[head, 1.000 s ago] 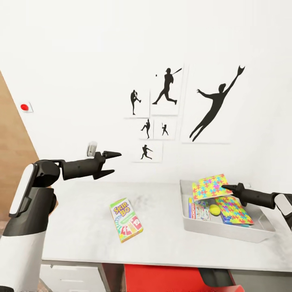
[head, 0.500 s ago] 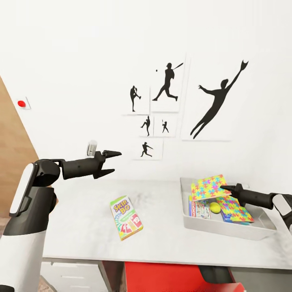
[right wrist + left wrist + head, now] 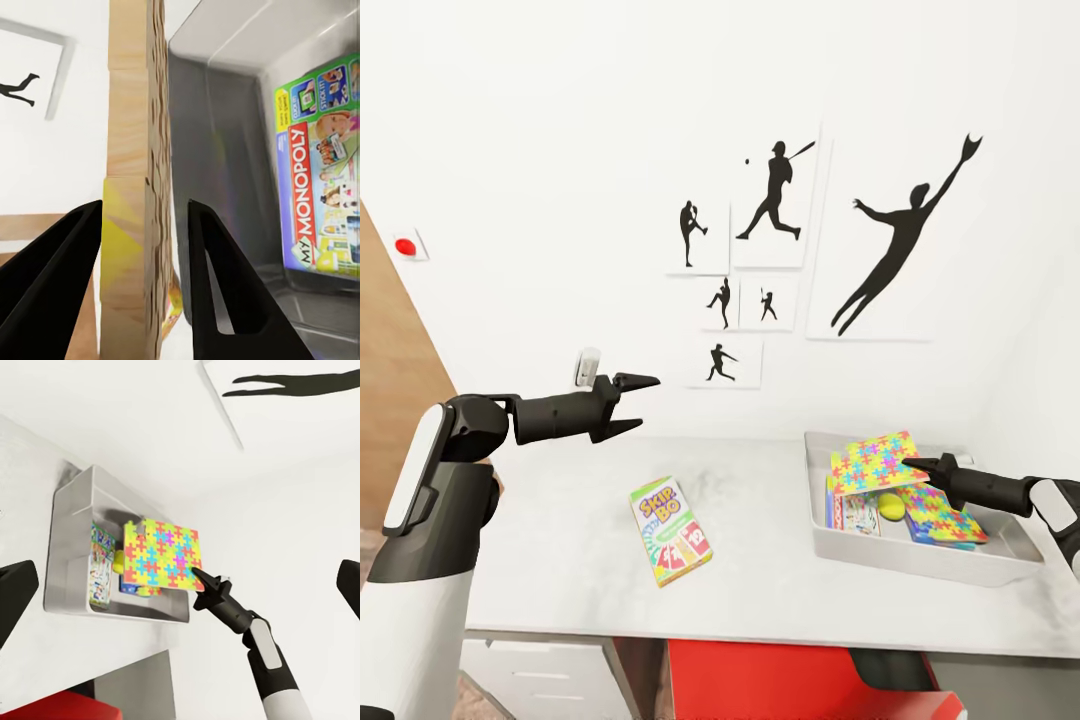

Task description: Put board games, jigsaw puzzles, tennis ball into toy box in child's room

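Note:
My right gripper (image 3: 909,464) is shut on a jigsaw puzzle (image 3: 874,459) with bright interlocking pieces, held tilted over the grey toy box (image 3: 913,559). Seen from the right wrist, the puzzle (image 3: 135,187) stands edge-on between the fingers (image 3: 217,285). Inside the box lie a second jigsaw puzzle (image 3: 942,516), a yellow tennis ball (image 3: 890,507) and a Monopoly board game (image 3: 854,513). A Skip-Bo game (image 3: 671,530) lies flat on the table (image 3: 560,560), left of the box. My left gripper (image 3: 648,402) hangs open above the table's far left, holding nothing.
The table stands against a white wall with several black baseball silhouettes (image 3: 900,240). A red object (image 3: 760,680) shows below the table's front edge. A wooden panel (image 3: 390,400) stands at the left. The left wrist view takes in the toy box (image 3: 71,547) and held puzzle (image 3: 165,556).
The whole picture has shifted slightly, so the camera has moved. Both arms keep their poses and the puzzle stays in my right gripper over the box.

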`<state>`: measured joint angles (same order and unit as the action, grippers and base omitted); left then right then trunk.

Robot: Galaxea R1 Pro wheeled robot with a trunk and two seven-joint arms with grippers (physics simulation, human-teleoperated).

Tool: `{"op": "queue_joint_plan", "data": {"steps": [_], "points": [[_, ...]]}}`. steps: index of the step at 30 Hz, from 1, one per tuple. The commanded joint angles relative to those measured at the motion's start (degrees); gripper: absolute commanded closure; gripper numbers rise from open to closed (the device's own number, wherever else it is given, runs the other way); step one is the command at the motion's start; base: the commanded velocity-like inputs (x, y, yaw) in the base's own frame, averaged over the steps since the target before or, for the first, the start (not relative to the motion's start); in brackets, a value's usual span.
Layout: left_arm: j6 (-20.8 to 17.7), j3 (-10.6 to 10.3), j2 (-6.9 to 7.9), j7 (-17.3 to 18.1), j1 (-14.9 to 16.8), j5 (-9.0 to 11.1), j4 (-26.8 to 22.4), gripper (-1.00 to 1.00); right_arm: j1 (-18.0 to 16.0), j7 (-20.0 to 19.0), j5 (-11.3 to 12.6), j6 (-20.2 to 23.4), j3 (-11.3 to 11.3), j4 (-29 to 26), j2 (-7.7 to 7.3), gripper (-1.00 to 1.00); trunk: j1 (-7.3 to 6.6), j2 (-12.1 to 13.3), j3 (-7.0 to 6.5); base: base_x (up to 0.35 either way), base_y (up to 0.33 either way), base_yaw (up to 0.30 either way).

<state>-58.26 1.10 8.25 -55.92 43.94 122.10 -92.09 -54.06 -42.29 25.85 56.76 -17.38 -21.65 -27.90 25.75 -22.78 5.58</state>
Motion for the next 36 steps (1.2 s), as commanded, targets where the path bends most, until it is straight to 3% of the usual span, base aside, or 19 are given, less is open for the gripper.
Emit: {"op": "queue_joint_plan", "data": {"steps": [1,13,21,36], "points": [[-0.2,0.1,-0.03,-0.6,0.0,0.5,0.0,-1.00,-0.1,-0.4,-0.4,0.2,-0.4,0.0,0.03,1.00,0.04,-0.1,0.23,0.000,0.000,0.000],[-0.2,0.0,-0.02,-0.7,0.0,0.3,0.0,-1.00,-0.1,-0.3,-0.4,0.2,-0.3,0.0,0.19,1.00,0.04,-0.1,1.32,0.000,0.000,0.000],[-0.2,0.0,-0.06,-0.7,0.0,0.2,0.0,-1.00,-0.1,-0.2,-0.5,0.2,-0.3,0.0,1.57,1.00,0.04,-0.1,2.05,0.000,0.000,0.000],[-0.2,0.0,-0.07,-0.7,0.1,0.1,0.0,-1.00,-0.1,1.0,-0.5,0.2,-0.4,0.0,1.71,1.00,0.04,-0.1,3.42,0.000,0.000,0.000]]}}
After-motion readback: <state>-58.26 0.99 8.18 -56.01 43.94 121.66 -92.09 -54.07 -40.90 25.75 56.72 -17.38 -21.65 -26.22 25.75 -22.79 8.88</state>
